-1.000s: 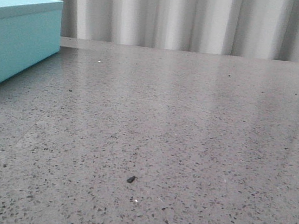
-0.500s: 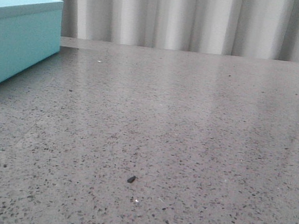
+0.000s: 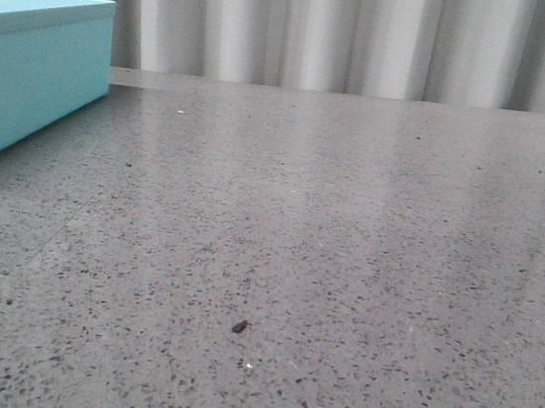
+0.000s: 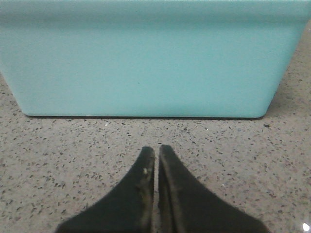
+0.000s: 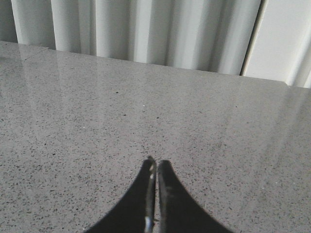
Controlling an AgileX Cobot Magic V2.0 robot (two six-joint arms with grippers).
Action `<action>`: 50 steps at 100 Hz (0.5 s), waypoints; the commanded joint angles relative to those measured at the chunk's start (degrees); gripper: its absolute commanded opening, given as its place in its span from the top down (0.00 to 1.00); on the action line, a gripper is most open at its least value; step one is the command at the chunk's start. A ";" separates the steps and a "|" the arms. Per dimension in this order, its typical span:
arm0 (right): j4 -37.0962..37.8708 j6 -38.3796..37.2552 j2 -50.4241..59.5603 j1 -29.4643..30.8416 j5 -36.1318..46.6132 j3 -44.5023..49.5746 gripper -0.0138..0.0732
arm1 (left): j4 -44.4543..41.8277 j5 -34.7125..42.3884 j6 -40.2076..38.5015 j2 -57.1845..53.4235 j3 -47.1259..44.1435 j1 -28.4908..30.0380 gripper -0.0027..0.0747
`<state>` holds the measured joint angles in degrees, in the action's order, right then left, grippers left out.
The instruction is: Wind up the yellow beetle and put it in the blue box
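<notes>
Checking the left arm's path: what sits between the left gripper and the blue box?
Nothing: in the left wrist view only bare speckled table separates the left gripper from the blue box.

Box [image 3: 30, 75]: far left on the table [image 3: 346, 253], lid on top.
Curtain [image 3: 353, 35]: behind the table's far edge, across the whole width.
Dark crumb [image 3: 239, 326]: on the table, near, about centre, well apart from the box.
Left gripper [image 4: 156, 158]: near the box's side, not touching.

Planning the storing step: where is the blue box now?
The blue box sits at the table's far left in the front view, directly ahead of the shut left pincer.
</notes>
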<state>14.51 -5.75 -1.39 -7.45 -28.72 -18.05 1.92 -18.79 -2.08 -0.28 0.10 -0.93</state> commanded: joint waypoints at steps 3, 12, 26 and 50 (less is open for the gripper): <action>0.42 0.29 -0.77 0.25 4.42 -1.35 0.89 | -0.13 2.88 -0.61 -1.82 -1.53 0.17 0.99; 1.76 0.29 -0.77 1.50 7.02 0.00 0.89 | -0.13 2.88 -0.61 -1.82 -1.53 0.17 0.99; 0.68 0.29 -0.77 5.05 14.88 3.56 0.89 | -0.13 2.88 -0.61 -1.82 -1.53 0.17 0.99; -4.99 0.52 1.30 11.21 36.74 12.33 0.89 | -0.13 2.88 -0.61 -1.82 -1.53 0.17 0.99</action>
<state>10.56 -5.75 -0.95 2.14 -3.72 -6.84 1.79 -18.79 -2.08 -0.28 0.10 -0.93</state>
